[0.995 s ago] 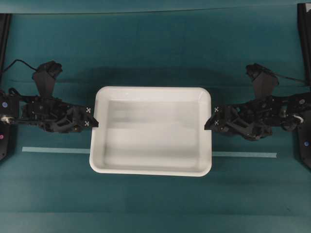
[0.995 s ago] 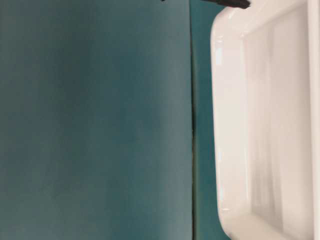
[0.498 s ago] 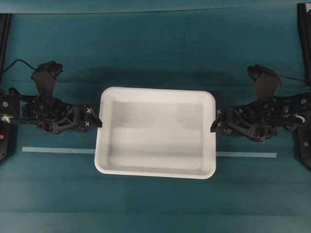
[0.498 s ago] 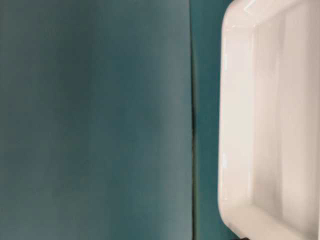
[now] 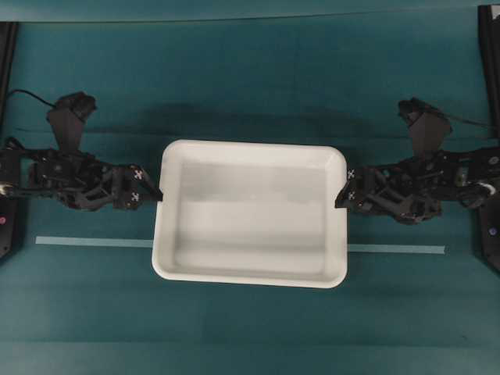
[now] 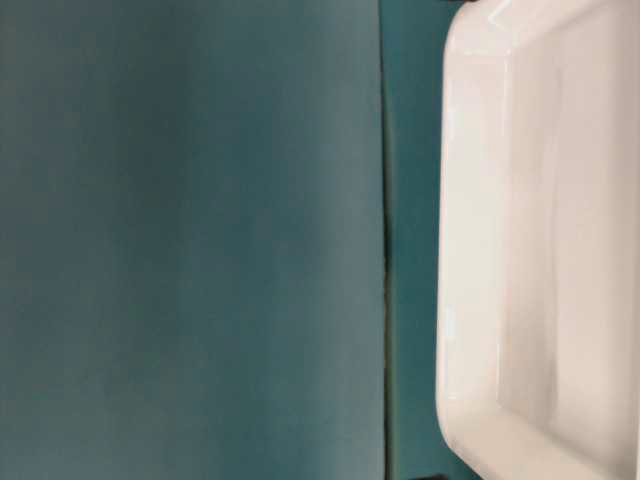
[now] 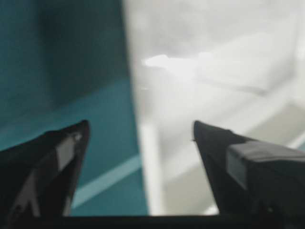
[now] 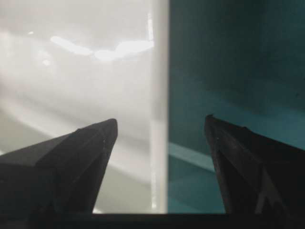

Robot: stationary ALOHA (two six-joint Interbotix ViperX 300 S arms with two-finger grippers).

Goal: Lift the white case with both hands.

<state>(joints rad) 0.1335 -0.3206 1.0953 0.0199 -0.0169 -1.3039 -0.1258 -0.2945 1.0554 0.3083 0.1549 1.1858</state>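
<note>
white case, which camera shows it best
The overhead view: the whole white case shows there, all four rounded corners and the rim, between the two arms. The table-level view catches only one end with two corners. Each wrist view shows just a blurred close-up of one side and the inside between open tool fingers.

A big table (image 5: pixel 250 86) covered in dark teal cloth holds everything here. The white case (image 5: pixel 250 226) lies flat on it, right in the middle, with its open side up. A thin strip of light blue tape (image 5: pixel 94 242) is stuck on the cloth. It goes sideways, out from the left of the white case and out from the right of it, near the front edge of the case. The middle of the tape is hidden under the case. In the table-level view, a thin dark seam (image 6: pixel 384 240) runs across the cloth close beside the rim of the white case.
</note>
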